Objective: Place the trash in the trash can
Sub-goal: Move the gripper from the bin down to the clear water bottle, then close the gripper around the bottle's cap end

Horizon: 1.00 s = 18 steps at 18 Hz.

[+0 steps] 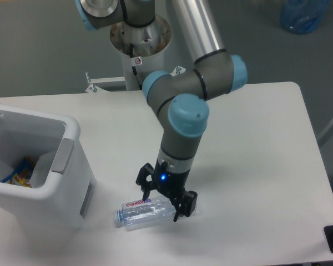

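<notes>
gripper: spread wide, fingers above the bottle | bottle: flat on table, directly beneath fingers, not lifted | trash can: well left of bottle

Bottle: clear plastic, label with red lettering.
Trash can: white rim and walls, grey side panel.
Can contents: yellow, blue and red scraps.
Gripper: black, blue light on wrist.
Arm: grey links, light-blue joint caps.
Table: white.
</notes>
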Motion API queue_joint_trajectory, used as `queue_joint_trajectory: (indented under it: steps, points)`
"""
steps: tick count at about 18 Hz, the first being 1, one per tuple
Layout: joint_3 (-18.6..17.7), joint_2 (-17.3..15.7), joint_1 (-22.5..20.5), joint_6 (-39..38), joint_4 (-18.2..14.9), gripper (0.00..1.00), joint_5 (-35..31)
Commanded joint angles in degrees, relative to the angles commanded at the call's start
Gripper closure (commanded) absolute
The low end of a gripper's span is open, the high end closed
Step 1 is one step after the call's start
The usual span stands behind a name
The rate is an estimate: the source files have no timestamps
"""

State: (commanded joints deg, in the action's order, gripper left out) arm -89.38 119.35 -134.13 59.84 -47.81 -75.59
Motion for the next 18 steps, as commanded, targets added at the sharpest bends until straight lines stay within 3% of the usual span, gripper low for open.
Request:
queue_joint_trajectory:
  steps: [6, 14, 18]
  points:
    - [-0.70, 1.85, 4.13, 1.15, -0.09, 0.00, -0.09]
    - [-1.93, 2.99, 4.84, 3.17, -0.26, 0.00, -1.14]
    - [-0.53, 5.09, 4.84, 3.18, 0.09, 0.00, -2.72]
